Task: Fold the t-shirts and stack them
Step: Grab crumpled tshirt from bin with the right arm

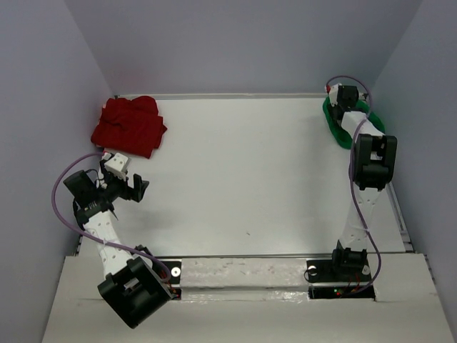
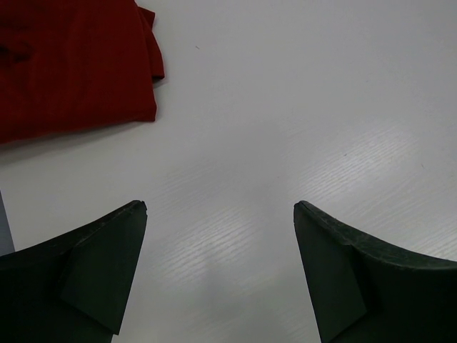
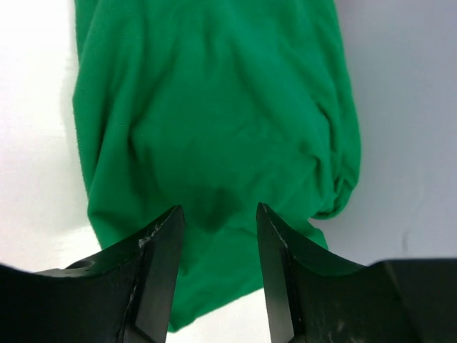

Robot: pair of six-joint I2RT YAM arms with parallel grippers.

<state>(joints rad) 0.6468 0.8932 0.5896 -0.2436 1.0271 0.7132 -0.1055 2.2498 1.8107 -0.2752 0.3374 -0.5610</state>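
Right claw (image 3: 217,214) stands with its 2 jaws about half apart, and the green t-shirt (image 3: 214,107) fills the gap between them. Creases in the cloth run down into that gap, but the jaws are still open above the shirt, with no fold pinched yet. From this claw the shirt spreads straight ahead, its long axis running away from the jaws, with a rumpled lobe off to the claw's right and a short tail of cloth passing back beneath it. That is what the coming move turns on: the bulk of the shirt lies forward of the jaws, so once it is gripped, a pull back toward the arm's base would probably drag it out along that axis onto open worktop (image 1: 250,179).

Left claw (image 2: 220,207) is spread wide and holds nothing, hanging over bare surface. The red t-shirt (image 2: 71,64) lies ahead of it and to its left, near but not touching, crumpled in a flat heap. Each of the 2 shirts is well apart from the other, and each is nearest the arm on its own side.
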